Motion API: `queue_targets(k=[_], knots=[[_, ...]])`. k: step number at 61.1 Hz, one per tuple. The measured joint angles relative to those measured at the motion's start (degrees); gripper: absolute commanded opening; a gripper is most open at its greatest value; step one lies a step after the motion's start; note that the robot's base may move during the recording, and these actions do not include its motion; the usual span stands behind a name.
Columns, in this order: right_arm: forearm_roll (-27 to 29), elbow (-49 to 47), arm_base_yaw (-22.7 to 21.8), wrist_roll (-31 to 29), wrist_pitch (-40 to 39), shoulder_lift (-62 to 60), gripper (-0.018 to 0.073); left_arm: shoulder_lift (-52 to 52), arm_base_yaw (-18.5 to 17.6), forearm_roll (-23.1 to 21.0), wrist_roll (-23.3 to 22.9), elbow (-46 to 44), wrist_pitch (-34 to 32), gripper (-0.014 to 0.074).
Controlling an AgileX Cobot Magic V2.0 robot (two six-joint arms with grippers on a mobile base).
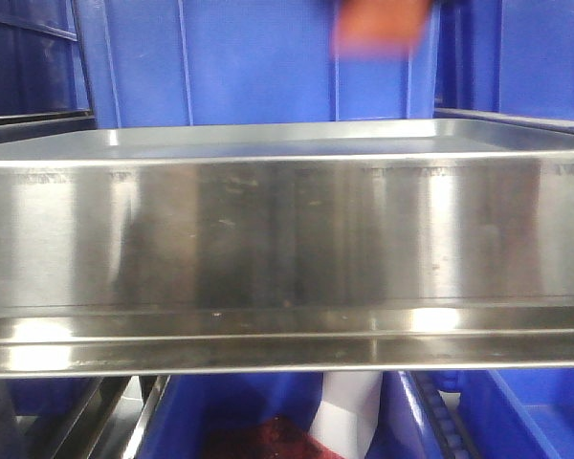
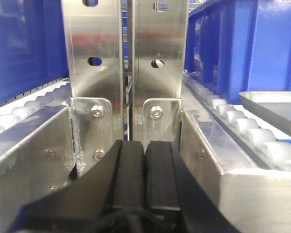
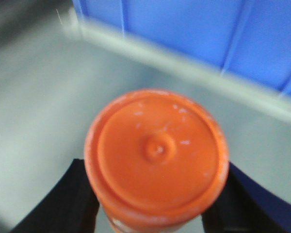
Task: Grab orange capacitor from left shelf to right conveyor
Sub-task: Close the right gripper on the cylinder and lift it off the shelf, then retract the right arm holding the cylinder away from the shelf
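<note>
Currently the right gripper [image 3: 157,196] is clamping the orange capacitor [image 3: 157,150], holding it above the silver tray a little right of its middle; the left gripper [image 2: 145,150] is sitting with fingers pressed together.

Blue plastic bins [image 1: 258,57] stand behind, and white rollers [image 2: 256,133] run beside a shallow silver tray [image 2: 276,104].

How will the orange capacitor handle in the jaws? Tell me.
Probably rigid: the orange capacitor shows a crisp round rim between the jaws. Its smooth round side may slip or twist. Laid sideways it would likely roll.
</note>
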Motion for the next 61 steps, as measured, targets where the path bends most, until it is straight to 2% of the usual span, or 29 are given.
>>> queue_targets(k=[12, 41, 50, 61], knots=[[0.0, 3.4, 0.0, -1.9, 0.0, -13.7, 0.0052, 0.0, 0.0, 0.0, 0.0, 0.0, 0.0, -0.0126], [-0.4, 23.0, 0.0, -3.1, 0.2, -50.9, 0.0051, 0.0, 0.0, 0.0, 0.0, 0.0, 0.0, -0.0126], [-0.5, 28.1, 0.0, -3.1, -2.5, -58.7, 0.0051, 0.0, 0.0, 0.0, 0.0, 0.0, 0.0, -0.0126], [-3.5, 31.6, 0.0, -3.1, -5.5, -61.3, 0.0051, 0.0, 0.0, 0.0, 0.0, 0.0, 0.0, -0.0126]])
